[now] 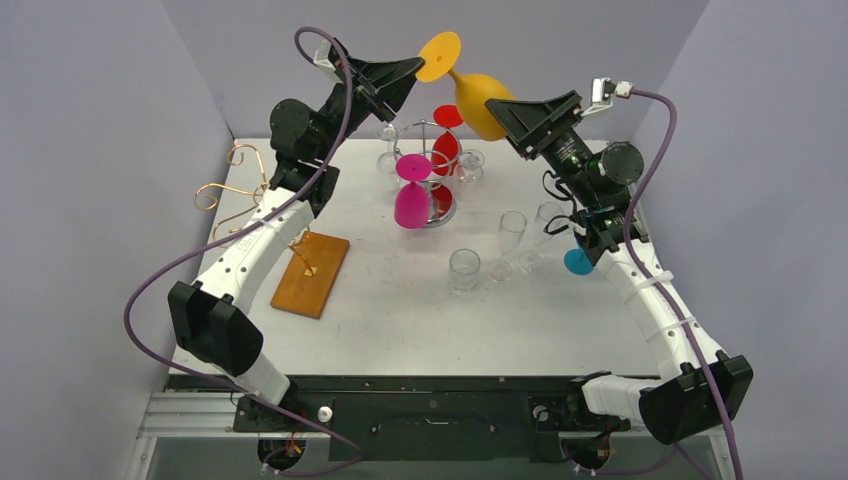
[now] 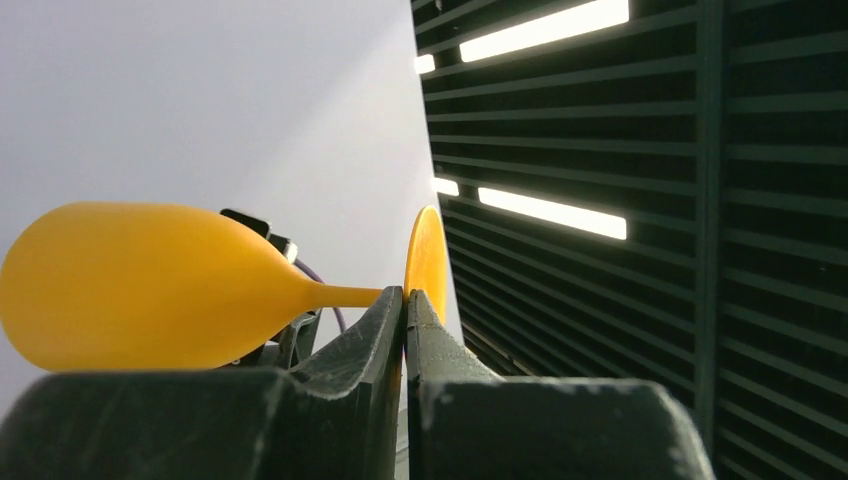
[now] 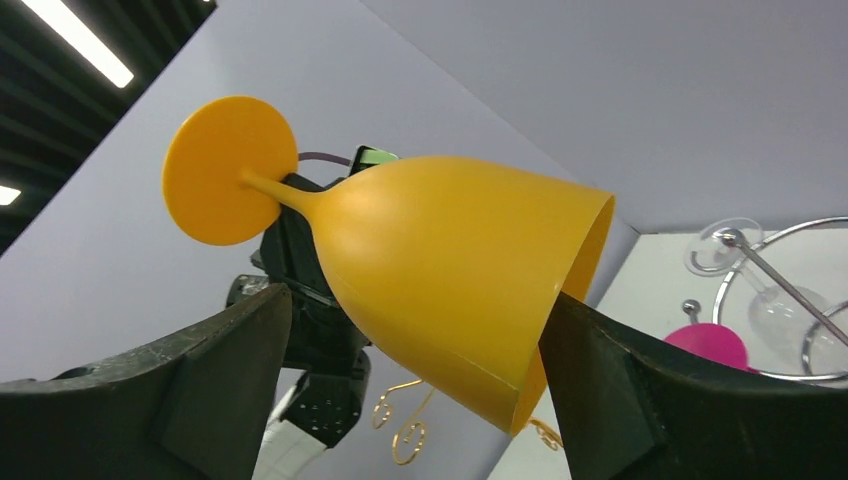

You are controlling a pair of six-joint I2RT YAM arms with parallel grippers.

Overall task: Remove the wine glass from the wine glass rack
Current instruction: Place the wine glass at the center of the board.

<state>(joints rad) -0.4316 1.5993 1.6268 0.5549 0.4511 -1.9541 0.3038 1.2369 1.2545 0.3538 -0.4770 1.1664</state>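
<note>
Yellow wine glass (image 1: pixel 478 100) off the rack (image 1: pixel 445 211), up in the air at top centre.
White table (image 1: pixel 400 300) below; rack at upper centre with pink glass (image 1: pixel 411 200) and red glass (image 1: pixel 445 150). Yellow glass tilted, foot toward upper left. Left gripper (image 2: pixel 405 300) pinched tight on the edge of the foot. Right gripper (image 3: pixel 415 300) spread wide around the bowl, possibly touching the rim.

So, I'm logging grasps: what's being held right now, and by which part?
The left pincer is shut on the yellow wine glass at the edge of its foot. The right pincer stands open around the bowl.
</note>
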